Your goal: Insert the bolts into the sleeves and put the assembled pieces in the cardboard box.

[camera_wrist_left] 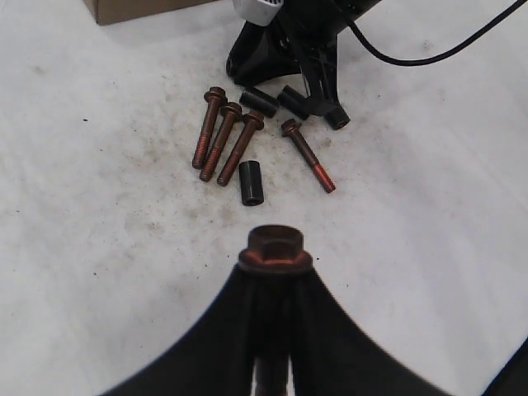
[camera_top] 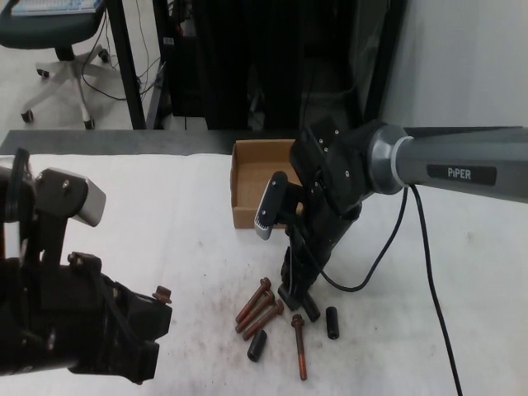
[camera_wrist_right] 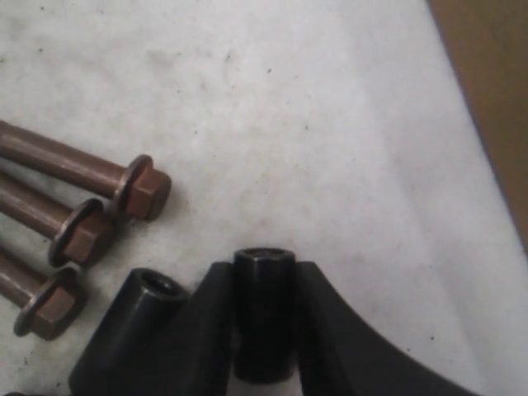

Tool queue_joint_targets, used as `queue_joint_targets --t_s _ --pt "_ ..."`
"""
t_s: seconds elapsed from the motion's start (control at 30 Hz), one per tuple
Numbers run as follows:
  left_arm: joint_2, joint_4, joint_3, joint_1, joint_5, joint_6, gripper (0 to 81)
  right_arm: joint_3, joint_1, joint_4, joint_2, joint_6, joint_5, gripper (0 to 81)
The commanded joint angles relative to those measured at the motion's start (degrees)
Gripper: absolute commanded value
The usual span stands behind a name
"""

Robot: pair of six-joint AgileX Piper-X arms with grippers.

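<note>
Left gripper [camera_wrist_left: 275, 285] sits closest to the lens, over the near left part of the worktop [camera_top: 165, 214]. I log it as clamped on a bolt [camera_wrist_left: 275, 250]. The hex head sticks out past the fingertips and the shank is hidden between the fingers.

Right gripper [camera_wrist_right: 264, 276] is down at mid-worktop, pinched on a black sleeve [camera_wrist_right: 264, 322] that stands out a little beyond the fingertips. I cannot tell whether that sleeve is clear of the surface.

A second sleeve [camera_wrist_right: 140, 305] lies touching the outside of one right finger. Just past it, three bolts [camera_wrist_left: 219, 140] lie side by side, heads toward the right gripper.

A single bolt [camera_top: 299, 346] lies on the other side of the pile, its head toward the right gripper and its tip toward the near edge. A loose sleeve [camera_wrist_left: 251, 182] lies between the three bolts and the single bolt. Another sleeve [camera_top: 332, 322] lies just right of the right gripper.

The cardboard box [camera_top: 256, 177] stands at the far edge of the worktop, open side up, beyond the right gripper and well apart from the pile.

A black cable [camera_top: 429, 280] runs from the right arm toward the near right corner.
</note>
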Motion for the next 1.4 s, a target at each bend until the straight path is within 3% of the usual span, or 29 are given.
queue_joint_targets --t_s 0.0,0.07,0.2,0.27,0.43,0.53,0.67,0.83,0.97,1.07,1.2,1.37 --pt "-0.4 -0.7 -0.1 -0.2 -0.3 0.3 0.4 0.3 -0.1 2.7 1.2 0.0 0.9 0.8" --pt "-0.4 -0.7 -0.1 -0.2 -0.3 0.3 0.4 0.3 -0.1 4.1 0.2 2.7 0.9 0.8" --pt "-0.4 -3.6 -0.1 -0.2 0.0 -0.6 0.4 0.3 -0.6 4.3 -4.8 17.3 -2.6 0.8" --pt "-0.4 -7.2 -0.1 -0.2 0.1 -3.3 0.4 0.3 -1.3 4.1 -8.6 23.7 -7.3 0.8" --pt "-0.4 -23.3 -0.1 -0.2 0.6 -10.6 0.4 0.5 -4.1 1.0 -19.7 30.8 -16.7 0.8" --pt "-0.4 -37.6 -0.1 -0.2 5.2 -12.0 0.4 2.1 -6.8 -2.4 -26.5 35.8 -24.9 0.8" --pt "0.4 -55.7 -0.1 -0.2 11.7 -13.3 0.4 10.3 -9.8 -13.1 -37.7 43.6 -33.8 0.8" --pt "6.5 -76.0 -0.1 -0.2 12.8 -25.9 0.4 26.3 -8.1 -28.1 -50.3 45.0 -40.4 0.8" --pt "14.0 -83.9 -0.9 -0.3 17.7 -34.5 0.4 37.8 -3.0 -36.5 -56.0 45.0 -40.4 0.8" --pt "19.4 -87.5 -1.8 -1.1 23.8 -35.6 0.4 44.4 1.9 -43.7 -56.3 44.6 -38.1 0.8" --pt "24.3 -89.5 -2.8 -4.4 23.9 -34.8 0.4 49.5 6.3 -55.0 -56.1 41.6 -25.4 0.8" --pt "25.7 -89.5 -4.0 -7.6 21.4 -34.8 0.4 50.5 7.1 -64.5 -56.1 39.4 -16.4 0.8"
